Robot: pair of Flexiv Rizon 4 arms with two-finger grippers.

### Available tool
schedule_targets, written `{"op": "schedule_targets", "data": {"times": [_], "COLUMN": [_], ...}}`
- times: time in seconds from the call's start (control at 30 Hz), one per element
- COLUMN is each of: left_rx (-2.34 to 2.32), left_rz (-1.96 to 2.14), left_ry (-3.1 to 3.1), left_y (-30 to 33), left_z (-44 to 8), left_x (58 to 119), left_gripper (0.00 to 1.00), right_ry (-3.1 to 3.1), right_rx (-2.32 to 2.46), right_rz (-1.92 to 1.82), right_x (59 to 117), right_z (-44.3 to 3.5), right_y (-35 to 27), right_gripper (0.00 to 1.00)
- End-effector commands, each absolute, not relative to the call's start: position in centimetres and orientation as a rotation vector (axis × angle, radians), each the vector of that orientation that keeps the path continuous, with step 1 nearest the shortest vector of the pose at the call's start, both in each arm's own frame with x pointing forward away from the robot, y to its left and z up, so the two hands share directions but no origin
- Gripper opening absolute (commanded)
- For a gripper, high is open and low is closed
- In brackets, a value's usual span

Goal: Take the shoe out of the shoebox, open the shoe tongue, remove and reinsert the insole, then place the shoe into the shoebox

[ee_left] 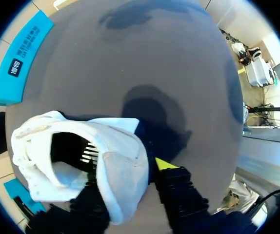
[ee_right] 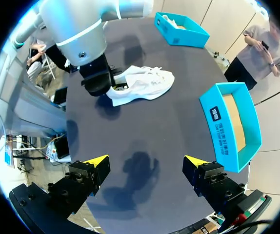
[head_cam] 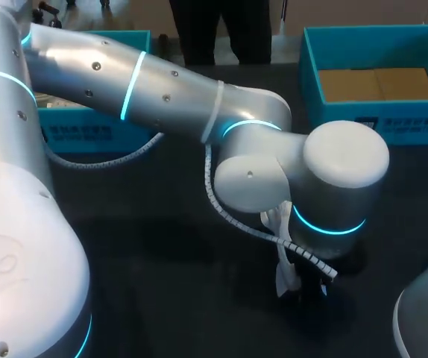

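1. One white sneaker (ee_right: 142, 82) lies out of its box on the dark table (head_cam: 162, 268), with its toe pointing away from the left gripper (ee_left: 130, 170). From the head camera only a strip of its white fabric shows, at about 5 o'clock from the table's middle, tucked under the left arm's wrist.
2. We judge the sneaker to be light, with a soft fabric upper that folds and sags under a pinch and a stiffer sole beneath. The laces could snag. The insole is likely thin and floppy, so it may buckle on the way back in.
3. We think the best holds are the heel collar and the tongue. Both are thin rims that two fingers can pinch without crushing anything.
4. The left gripper is clamped on the rim of the shoe's opening. A white flap is pinched between its fingers, one yellow tip shows hard against the flap, and the other is hidden behind the fabric. The mouth of the shoe gapes open and dark beside the grip.
5. The right gripper (ee_right: 146, 163) is spread wide and empty. It hangs above bare table, well apart from the sneaker.
6. From the head camera, a teal shoebox (head_cam: 311, 82) with a brown cardboard floor stands at 1 o'clock. A second teal box (head_cam: 87, 133) stands at 10 o'clock.
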State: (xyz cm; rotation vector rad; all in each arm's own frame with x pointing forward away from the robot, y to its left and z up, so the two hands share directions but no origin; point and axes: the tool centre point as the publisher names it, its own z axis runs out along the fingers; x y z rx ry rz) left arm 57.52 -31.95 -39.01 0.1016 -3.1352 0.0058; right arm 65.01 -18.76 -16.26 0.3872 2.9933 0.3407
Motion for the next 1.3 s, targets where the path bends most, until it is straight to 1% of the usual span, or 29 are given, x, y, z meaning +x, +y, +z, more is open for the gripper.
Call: {"op": "schedule_targets", "data": {"times": [0.03, 0.4, 0.73, 1.03, 1.3], "left_rx": [0.101, 0.07, 0.051, -0.016, -0.05], "left_rz": [-0.001, 0.039, 0.059, 0.033, 0.061], "left_ry": [-3.109, -3.048, -3.06, -3.02, -2.947], "left_y": [-32.1, -30.3, -28.7, -28.6, -28.0], "left_z": [-39.7, -37.1, -30.5, -24.6, -18.2], "left_x": [58.0, 57.3, 57.8, 57.8, 57.3], "left_gripper": [0.0, 0.0, 0.0, 0.0, 0.0], "right_ry": [2.998, 2.998, 2.998, 2.998, 2.998], "right_rx": [0.389, 0.389, 0.389, 0.389, 0.389], "right_rz": [0.336, 0.336, 0.336, 0.336, 0.336], "right_x": [65.2, 65.2, 65.2, 65.2, 65.2], "right_z": [-16.3, -16.3, -16.3, -16.3, -16.3], "right_y": [-18.7, -18.7, -18.7, -18.7, -18.7], "right_gripper": [1.0, 1.0, 1.0, 1.0, 1.0]}}
